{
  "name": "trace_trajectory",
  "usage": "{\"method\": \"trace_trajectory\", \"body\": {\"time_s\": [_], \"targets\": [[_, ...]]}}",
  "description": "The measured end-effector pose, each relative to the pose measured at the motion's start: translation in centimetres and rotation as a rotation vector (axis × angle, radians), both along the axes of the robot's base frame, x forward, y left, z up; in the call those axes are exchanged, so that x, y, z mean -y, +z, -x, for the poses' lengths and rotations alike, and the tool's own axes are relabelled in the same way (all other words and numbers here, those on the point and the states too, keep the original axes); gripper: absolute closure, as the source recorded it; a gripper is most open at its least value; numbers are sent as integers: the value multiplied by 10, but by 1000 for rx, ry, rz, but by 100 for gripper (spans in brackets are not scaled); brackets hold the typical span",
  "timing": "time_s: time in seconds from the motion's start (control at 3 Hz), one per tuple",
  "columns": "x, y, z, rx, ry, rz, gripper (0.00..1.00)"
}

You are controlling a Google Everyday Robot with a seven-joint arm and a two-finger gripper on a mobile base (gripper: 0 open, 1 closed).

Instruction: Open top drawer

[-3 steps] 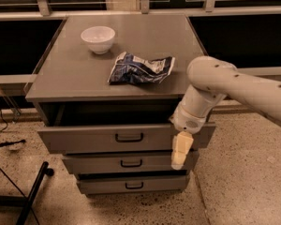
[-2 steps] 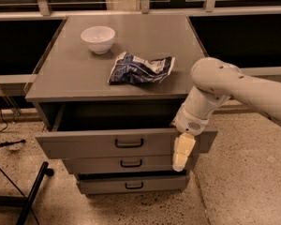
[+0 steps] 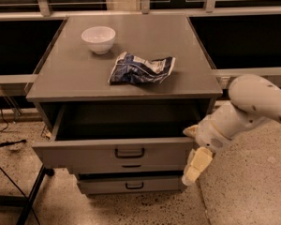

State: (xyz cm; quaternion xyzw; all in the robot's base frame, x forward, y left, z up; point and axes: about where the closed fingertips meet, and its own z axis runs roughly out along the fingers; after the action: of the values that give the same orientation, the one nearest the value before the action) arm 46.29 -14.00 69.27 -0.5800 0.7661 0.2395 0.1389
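Note:
The top drawer (image 3: pixel 98 154) of the grey cabinet stands pulled well out, and its dark, deep box (image 3: pixel 124 121) shows empty. Its black bar handle (image 3: pixel 129 153) sits at the centre of the front. My gripper (image 3: pixel 195 161), cream-coloured on a white arm (image 3: pixel 253 104), is at the right end of the drawer front, against its corner and pointing down. The mid-sized drawer front is mostly hidden under the open drawer; only its handle (image 3: pixel 130 166) peeks out. The smallest drawer (image 3: pixel 131 185) is shut below.
A white bowl (image 3: pixel 99 39) and a crumpled blue chip bag (image 3: pixel 140 68) lie on the cabinet top (image 3: pixel 187 78). A black stand leg (image 3: pixel 32 198) and cables (image 3: pixel 2 143) lie on the speckled floor at left. A window rail runs behind.
The top drawer has slid further out toward the camera. My gripper has moved toward the camera with its right end.

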Motion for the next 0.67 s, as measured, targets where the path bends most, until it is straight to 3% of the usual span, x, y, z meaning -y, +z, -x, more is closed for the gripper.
{"method": "trace_trajectory", "body": {"time_s": [0.33, 0.67], "targets": [[5, 4, 18, 89, -70, -136, 0], [4, 3, 18, 80, -63, -125, 0]]}}
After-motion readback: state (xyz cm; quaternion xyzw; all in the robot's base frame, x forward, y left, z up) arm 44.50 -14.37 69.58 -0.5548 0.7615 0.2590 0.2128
